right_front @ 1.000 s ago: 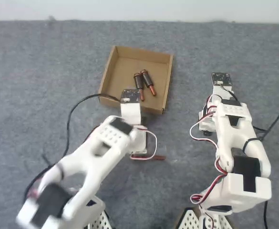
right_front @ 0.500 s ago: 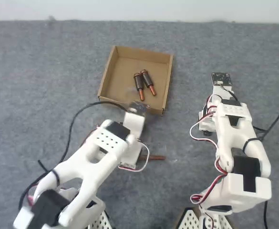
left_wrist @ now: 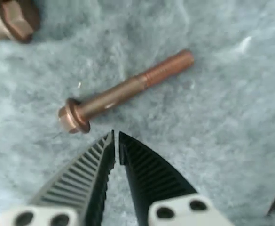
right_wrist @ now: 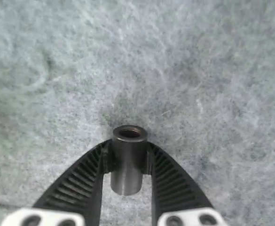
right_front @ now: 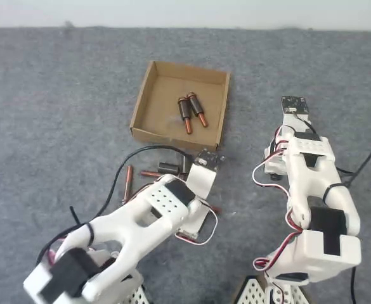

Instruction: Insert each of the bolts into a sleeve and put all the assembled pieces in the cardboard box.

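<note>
My left gripper (left_wrist: 116, 137) is shut and empty, its tips just short of a copper bolt (left_wrist: 123, 92) that lies flat on the grey carpet. Another bolt's head (left_wrist: 11, 19) lies farther off. My right gripper (right_wrist: 128, 151) is shut on a dark sleeve (right_wrist: 127, 165), held upright with its bore facing up, just above the carpet. From above, the cardboard box (right_front: 146, 104) holds two assembled pieces (right_front: 191, 113). Loose bolts (right_front: 128, 182) and a dark sleeve (right_front: 168, 168) lie between the box and the left arm (right_front: 163, 206). The right arm (right_front: 305, 164) stands right of the box.
A black cable (right_front: 118, 174) loops over the carpet beside the loose bolts. Grey carpet stretches free to the left of the box and between the two arms. The carpet's far edge meets a pale wall (right_front: 185, 12).
The left arm has drawn back from the box and swung right and nearer, uncovering the loose bolts and sleeve. The right arm has kept still.
</note>
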Motion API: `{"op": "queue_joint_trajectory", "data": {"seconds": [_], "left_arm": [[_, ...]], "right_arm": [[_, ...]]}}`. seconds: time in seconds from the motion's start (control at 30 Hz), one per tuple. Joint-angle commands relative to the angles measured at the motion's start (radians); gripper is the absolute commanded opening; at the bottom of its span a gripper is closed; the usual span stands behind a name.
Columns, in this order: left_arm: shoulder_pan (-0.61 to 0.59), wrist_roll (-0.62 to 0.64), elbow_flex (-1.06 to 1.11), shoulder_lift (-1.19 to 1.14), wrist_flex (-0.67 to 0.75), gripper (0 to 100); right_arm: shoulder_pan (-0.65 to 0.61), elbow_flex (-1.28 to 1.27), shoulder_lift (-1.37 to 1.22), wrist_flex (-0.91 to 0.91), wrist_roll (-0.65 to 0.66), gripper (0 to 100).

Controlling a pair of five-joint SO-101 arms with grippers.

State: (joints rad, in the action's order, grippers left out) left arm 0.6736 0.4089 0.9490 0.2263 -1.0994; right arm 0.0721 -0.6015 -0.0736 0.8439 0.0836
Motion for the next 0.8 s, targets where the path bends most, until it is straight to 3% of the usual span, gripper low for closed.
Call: {"op": "queue_joint_trajectory", "data": {"seconds": [0.0,0.3,0.77], "left_arm": [[-0.069,0.020,-0.061,-0.063,0.018,1],[-0.235,0.063,-0.232,-0.244,0.020,1],[-0.247,0.304,-0.272,-0.256,0.252,1]], "right_arm": [[-0.012,0.014,0.033,-0.005,0.017,0.6],[-0.012,0.014,0.033,-0.005,0.017,0.6],[-0.012,0.014,0.035,-0.005,0.017,0.6]]}}
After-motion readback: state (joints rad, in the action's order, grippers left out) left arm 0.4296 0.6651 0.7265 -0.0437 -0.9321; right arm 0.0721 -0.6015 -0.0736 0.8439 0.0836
